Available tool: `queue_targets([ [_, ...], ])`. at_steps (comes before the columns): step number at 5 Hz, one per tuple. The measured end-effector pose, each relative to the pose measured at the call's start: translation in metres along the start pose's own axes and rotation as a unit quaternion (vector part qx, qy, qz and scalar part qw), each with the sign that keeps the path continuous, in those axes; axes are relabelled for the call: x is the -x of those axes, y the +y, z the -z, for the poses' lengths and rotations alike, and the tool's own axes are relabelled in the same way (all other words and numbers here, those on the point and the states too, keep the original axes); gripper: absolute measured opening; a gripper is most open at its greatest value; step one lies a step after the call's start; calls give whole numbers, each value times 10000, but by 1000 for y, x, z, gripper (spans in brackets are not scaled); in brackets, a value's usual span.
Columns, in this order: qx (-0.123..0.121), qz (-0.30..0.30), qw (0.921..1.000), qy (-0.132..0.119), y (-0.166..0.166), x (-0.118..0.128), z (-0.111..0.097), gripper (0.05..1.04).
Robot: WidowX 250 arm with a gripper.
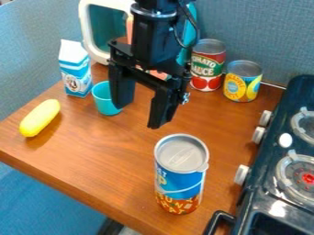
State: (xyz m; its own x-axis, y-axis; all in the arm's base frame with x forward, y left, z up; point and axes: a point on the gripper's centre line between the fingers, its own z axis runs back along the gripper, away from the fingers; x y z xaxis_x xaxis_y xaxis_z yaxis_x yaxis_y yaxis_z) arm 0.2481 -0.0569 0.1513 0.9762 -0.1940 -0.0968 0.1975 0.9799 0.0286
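Okay, end effector (140,116) spread wide, nothing between fingers, over table (110,156). Teal cup (103,103) nearest, just beside it on view-left; contact can't tell. Risk: a low move that way probably clips the rim and tips the cup, since it looks light. Tall can (180,176) upright, camera-side of end effector; careless sideways sweep could topple it. Red can (208,66) and yellow can (243,82) behind, view-right; carton (75,73) and yellow toy (40,118) past cup. Stove (294,92) far view-right, blocks low swings.
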Motion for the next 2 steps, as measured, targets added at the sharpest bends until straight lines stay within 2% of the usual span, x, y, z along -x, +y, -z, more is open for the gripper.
queue_targets([
  [1, -15, -3, 9999, 153, 0, 3, 7, 1001],
  [2, 68, -143, 9984, 542, -2, 24, 24, 1001],
])
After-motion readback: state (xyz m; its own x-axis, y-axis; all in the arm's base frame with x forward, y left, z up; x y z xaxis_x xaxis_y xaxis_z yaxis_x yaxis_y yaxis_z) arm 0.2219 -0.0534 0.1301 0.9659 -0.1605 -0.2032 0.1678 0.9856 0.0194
